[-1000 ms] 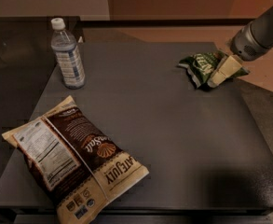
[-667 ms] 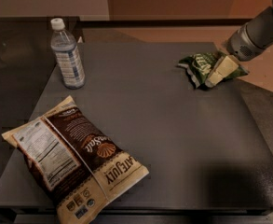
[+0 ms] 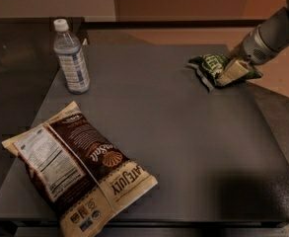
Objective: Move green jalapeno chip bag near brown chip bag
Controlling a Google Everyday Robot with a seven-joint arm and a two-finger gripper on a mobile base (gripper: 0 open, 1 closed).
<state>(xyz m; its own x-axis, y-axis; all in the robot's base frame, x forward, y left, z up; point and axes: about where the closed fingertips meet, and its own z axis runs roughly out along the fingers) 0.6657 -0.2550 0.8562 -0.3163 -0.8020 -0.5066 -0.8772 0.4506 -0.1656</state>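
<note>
The green jalapeno chip bag (image 3: 210, 64) is a small crinkly green bag at the table's far right. My gripper (image 3: 233, 71) comes in from the upper right and is closing on the bag's right end. One cream finger (image 3: 231, 72) lies across the bag; the other finger is hidden behind it. The brown chip bag (image 3: 80, 169) is a large brown and cream bag lying flat at the front left of the table, far from the green bag.
A clear water bottle (image 3: 71, 58) with a white cap stands upright at the back left. The dark table (image 3: 173, 132) ends just right of the green bag, with a lower surface beyond it. A glass surface adjoins on the left.
My gripper has shifted slightly left and down; the green bag has stayed in place. The brown bag and the bottle have not moved.
</note>
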